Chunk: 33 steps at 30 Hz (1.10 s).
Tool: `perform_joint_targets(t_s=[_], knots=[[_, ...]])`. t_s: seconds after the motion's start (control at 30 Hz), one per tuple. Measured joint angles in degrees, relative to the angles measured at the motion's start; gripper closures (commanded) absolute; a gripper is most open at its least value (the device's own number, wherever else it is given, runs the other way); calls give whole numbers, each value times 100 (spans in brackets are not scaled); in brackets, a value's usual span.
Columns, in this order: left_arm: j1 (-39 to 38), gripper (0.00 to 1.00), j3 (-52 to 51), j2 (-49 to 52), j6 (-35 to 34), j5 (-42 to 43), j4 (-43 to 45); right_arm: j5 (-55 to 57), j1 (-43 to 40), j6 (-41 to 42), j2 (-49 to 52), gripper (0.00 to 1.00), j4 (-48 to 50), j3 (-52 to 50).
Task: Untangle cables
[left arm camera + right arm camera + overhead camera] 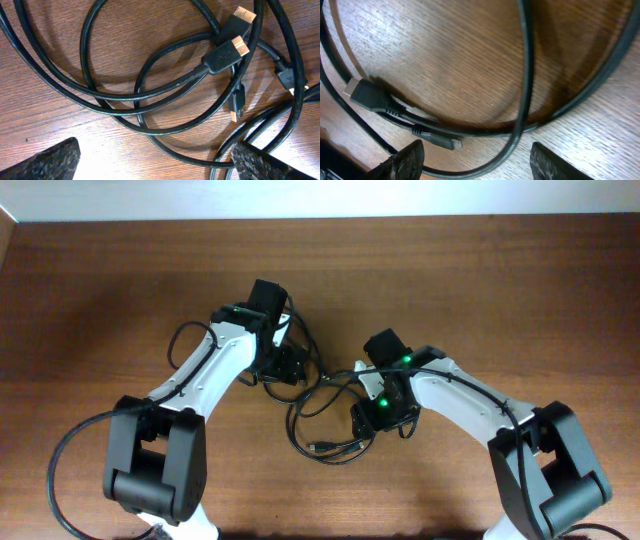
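A tangle of thin black cables (322, 402) lies on the wooden table between the two arms, with loops and a plug end (318, 448) toward the front. My left gripper (284, 366) hovers over the tangle's left part, open, its fingers (155, 162) spread wide above overlapping loops (125, 107) and gold-tipped plugs (227, 52). My right gripper (372, 418) is over the tangle's right part, open (477, 162), with a cable loop (522, 100) crossing between its fingers, a flat plug (367, 95) and a small plug (447, 142) nearby.
The wooden table (500, 290) stretches all around. Thicker black arm cables loop at the left (190, 340) and front left (65, 450). The arm bases stand at the front left (155, 465) and front right (550, 470).
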Motion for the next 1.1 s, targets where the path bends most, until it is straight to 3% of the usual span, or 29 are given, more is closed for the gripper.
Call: perform_joint_targets(t_s=[0.1, 0.27, 0.3, 0.4, 0.63, 0.9, 1.1], knots=[[0, 1, 0, 0, 0, 0, 2, -20, 125, 15, 2, 46, 262, -188], [0, 1, 0, 2, 0, 0, 11, -33, 153, 372, 11, 91, 599, -341], [0, 1, 0, 2, 0, 0, 11, -37, 153, 428, 11, 96, 634, -343], [0, 1, 0, 2, 0, 0, 11, -42, 133, 455, 11, 96, 581, -343], [0, 1, -11, 7, 0, 0, 15, 564, -1099, 426, -94, 96, -1794, 833], [0, 1, -22, 7, -15, -2, 20, 1613, -2201, 90, -417, 96, -4028, 3838], [0, 1, -31, 7, -15, 0, 22, 1880, -2979, 59, -463, 96, -4371, 5845]])
